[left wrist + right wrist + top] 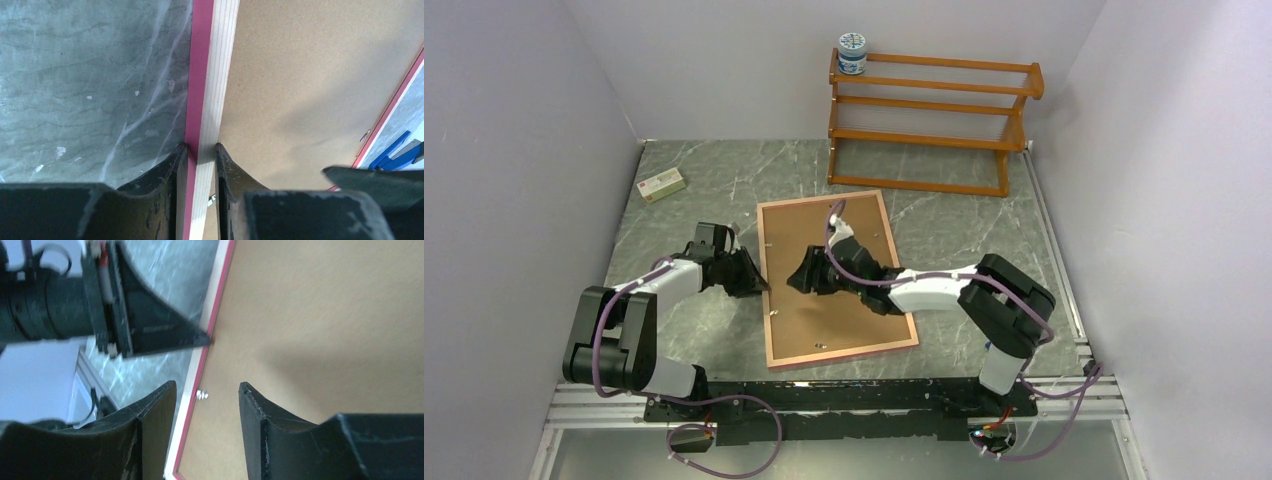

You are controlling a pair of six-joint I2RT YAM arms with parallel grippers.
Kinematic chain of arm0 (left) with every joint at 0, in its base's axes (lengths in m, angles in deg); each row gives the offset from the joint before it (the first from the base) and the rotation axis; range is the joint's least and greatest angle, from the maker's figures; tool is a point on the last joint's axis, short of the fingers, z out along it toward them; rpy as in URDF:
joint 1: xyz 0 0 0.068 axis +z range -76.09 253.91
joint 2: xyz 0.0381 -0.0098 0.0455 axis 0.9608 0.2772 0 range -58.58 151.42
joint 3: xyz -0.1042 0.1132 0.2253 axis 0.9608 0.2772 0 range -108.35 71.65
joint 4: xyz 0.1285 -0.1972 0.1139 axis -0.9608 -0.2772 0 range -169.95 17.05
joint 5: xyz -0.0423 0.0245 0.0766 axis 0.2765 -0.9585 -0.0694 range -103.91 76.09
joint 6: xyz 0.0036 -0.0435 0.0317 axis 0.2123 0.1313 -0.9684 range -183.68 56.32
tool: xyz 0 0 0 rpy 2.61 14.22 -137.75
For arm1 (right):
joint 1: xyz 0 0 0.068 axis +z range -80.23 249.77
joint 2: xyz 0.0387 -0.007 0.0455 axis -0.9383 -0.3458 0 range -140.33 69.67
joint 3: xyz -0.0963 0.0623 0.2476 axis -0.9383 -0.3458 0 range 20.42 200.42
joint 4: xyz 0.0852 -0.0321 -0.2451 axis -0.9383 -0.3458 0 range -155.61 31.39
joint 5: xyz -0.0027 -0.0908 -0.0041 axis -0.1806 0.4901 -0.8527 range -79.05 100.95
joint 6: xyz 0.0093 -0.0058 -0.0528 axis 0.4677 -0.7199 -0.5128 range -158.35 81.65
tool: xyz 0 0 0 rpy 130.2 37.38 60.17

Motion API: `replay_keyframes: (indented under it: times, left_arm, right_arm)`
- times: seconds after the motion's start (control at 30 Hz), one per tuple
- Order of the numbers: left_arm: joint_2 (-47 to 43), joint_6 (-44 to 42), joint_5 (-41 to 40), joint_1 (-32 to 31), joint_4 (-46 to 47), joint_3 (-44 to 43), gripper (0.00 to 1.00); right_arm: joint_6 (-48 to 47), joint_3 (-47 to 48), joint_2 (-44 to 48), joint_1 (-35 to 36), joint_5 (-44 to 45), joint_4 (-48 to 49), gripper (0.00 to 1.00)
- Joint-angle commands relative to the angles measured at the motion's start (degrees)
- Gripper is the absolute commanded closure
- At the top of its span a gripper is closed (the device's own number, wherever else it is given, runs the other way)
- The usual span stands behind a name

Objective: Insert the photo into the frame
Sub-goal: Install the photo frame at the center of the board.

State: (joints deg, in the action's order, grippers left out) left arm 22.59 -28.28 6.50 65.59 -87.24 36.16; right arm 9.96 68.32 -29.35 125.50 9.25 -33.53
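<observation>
**L arm** (639, 315): base lower left of overhead view, elbow folded, forearm running up and right toward centre.

**L gripper** (201, 147): tips point right in overhead view. Jaws nearly together, pinched one each side of the frame (215, 75) edge.

**R arm** (984, 295): base lower right, white forearm stretched left toward centre.

**R gripper** (207, 390): tips point left, near L gripper but not touching it. Jaws apart, gripping nothing. Fingers (155, 410) dark and scuffed.
</observation>
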Motion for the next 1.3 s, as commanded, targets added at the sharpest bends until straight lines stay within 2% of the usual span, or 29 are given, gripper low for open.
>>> replay_keyframes:
  times: [0.0,0.23,0.47,0.63,0.73,0.87,1.0,1.13,1.27]
  left_arm:
    - [-0.32,0.91,-0.62,-0.32,1.30,-0.44,0.72]
    - [0.73,1.26,-0.63,-0.38,1.29,0.06,0.67]
    - [-0.77,1.01,-2.69,-0.38,-0.81,-0.08,0.67]
    - [-1.46,0.66,-3.52,-0.38,-1.73,-0.29,0.66]
    - [-1.33,0.59,-3.47,-0.38,-1.88,-0.35,0.64]
    - [-0.85,0.48,-2.92,-0.38,-1.80,-0.51,0.60]
    - [-0.75,0.34,-2.79,-0.38,-1.59,-0.55,0.54]
    - [-1.07,0.56,-2.75,-0.38,-1.05,-0.06,0.49]
    - [-1.36,1.24,-2.74,-0.38,-0.24,0.79,0.54]
  right_arm:
    - [1.15,6.14,-1.91,-2.72,0.06,-3.92,0.47]
    - [2.96,14.05,-7.13,-5.56,-1.17,-8.59,0.47]
    - [-4.52,18.49,-2.92,-12.15,1.18,-26.25,0.44]
    - [-12.88,21.99,1.61,-14.21,11.52,-42.06,0.34]
    - [-14.59,23.58,1.72,-16.15,18.00,-48.83,0.20]
    - [-17.73,25.31,-0.56,-19.03,23.23,-53.53,0.08]
    - [-20.48,28.22,-4.90,-21.49,22.24,-55.67,0.02]
    - [-22.25,31.58,-8.99,-22.36,22.10,-57.02,0.01]
    - [-22.56,33.50,-12.74,-23.50,20.75,-56.50,0.01]
